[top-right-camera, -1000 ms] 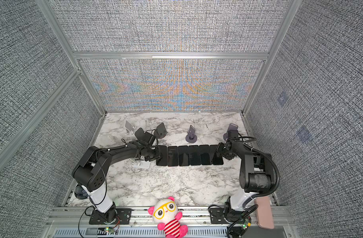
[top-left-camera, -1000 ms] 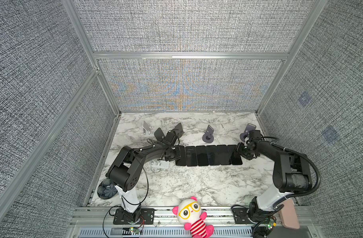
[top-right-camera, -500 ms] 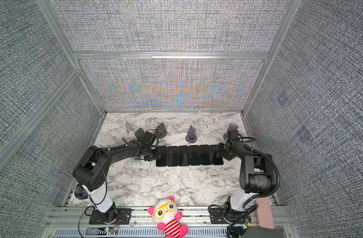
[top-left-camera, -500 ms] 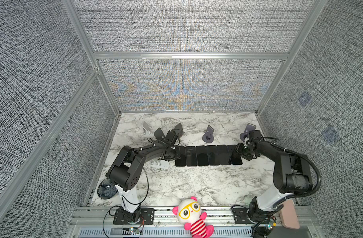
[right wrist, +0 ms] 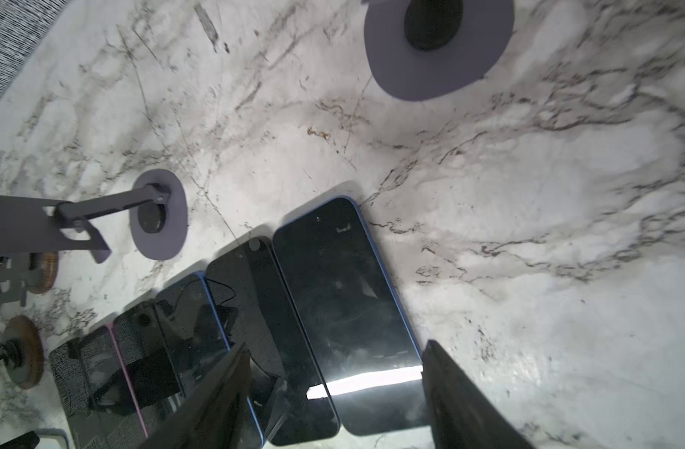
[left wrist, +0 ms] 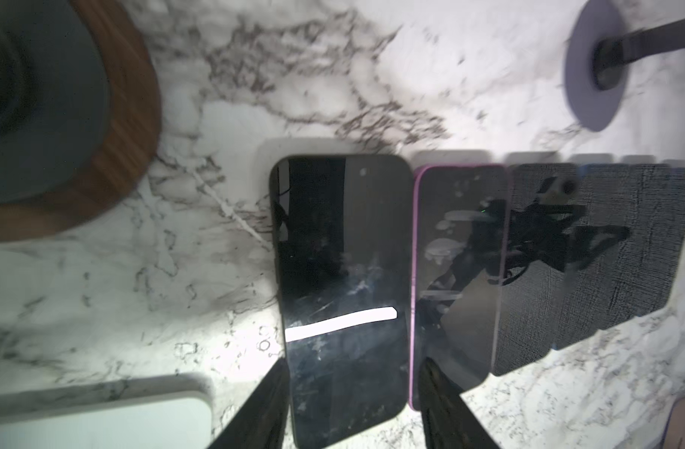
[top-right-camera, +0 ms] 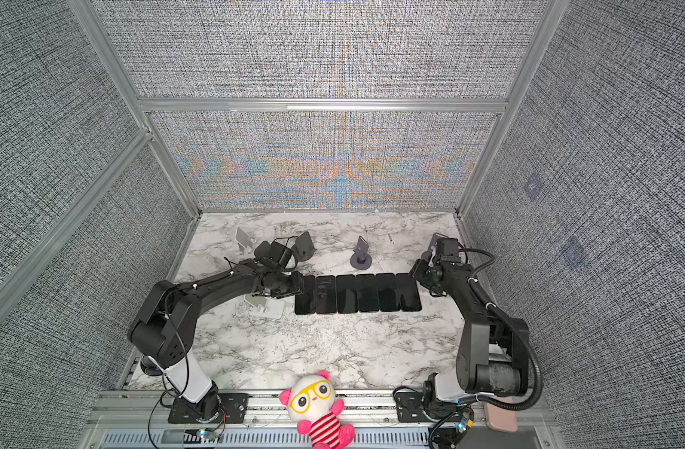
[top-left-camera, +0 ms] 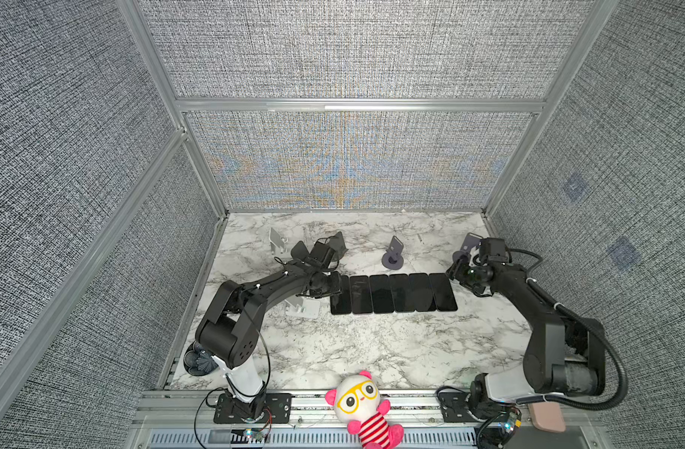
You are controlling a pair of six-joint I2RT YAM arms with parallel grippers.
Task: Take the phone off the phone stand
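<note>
Left wrist view shows the left gripper [left wrist: 352, 361] spread astride a flat black phone [left wrist: 340, 252] on the white marble table [left wrist: 99, 291]; the right gripper [right wrist: 339, 344] gapes over a blue-edged phone [right wrist: 344, 295]. Six phones [top-left-camera: 401, 293] lie in a row; the purple round-based stand [top-left-camera: 392, 259] looks empty, so removal seems finished.

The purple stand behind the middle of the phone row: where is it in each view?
Both top views: purple stand just behind the row of phones, mid-row.
Left wrist: stand beside the row's farther phones.
Right wrist: the smaller purple base, arm showing.
Shared landmark: the row of phones.
</note>
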